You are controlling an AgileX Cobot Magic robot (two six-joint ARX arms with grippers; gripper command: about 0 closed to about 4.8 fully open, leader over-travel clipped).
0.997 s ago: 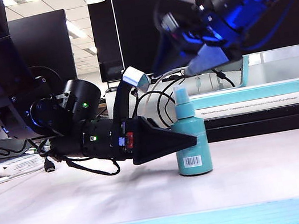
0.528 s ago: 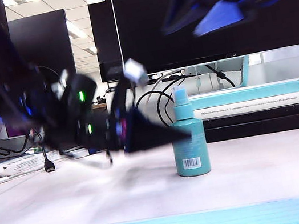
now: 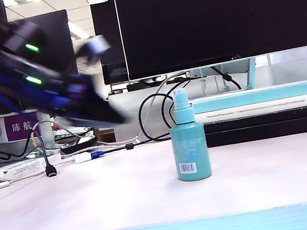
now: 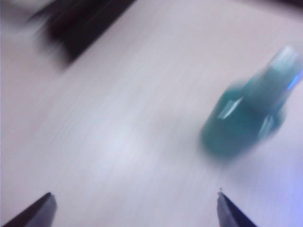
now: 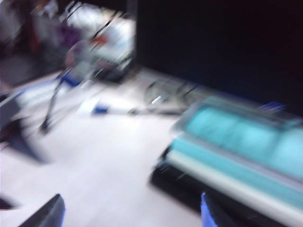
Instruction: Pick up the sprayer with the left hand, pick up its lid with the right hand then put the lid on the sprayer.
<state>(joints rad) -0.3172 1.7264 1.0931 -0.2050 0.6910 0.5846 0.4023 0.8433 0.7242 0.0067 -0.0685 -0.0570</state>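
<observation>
A: What risk is judged to remain from here?

B: The small teal cylindrical plastic sprayer (image 3: pixel 189 144) is seen upright on the pale bench (image 3: pixel 98 208), with the tiny clear plastic lid (image 3: pixel 180 97) apparently seated over its nozzle. The task looks close to done. The bottle is narrow and tall, so a knock from a passing arm could tip it; the cap's seating cannot be confirmed, so it might come loose.

A: Where is the left claw (image 4: pixel 135 208), and how is it set?

B: In the exterior view it is blurred at about ten o'clock from the bottle, well apart and raised. In its wrist view the two dark tips are spread wide, nothing between them, nothing touched; the sprayer (image 4: pixel 246 118) lies beyond, toward one tip.

A: And the right claw (image 5: pixel 132 213)?

B: Only a blue smear is caught at one o'clock, at the frame's top. Its tips stand wide, empty, over bare bench beside stacked teal and black books (image 5: pixel 236 156).
</observation>
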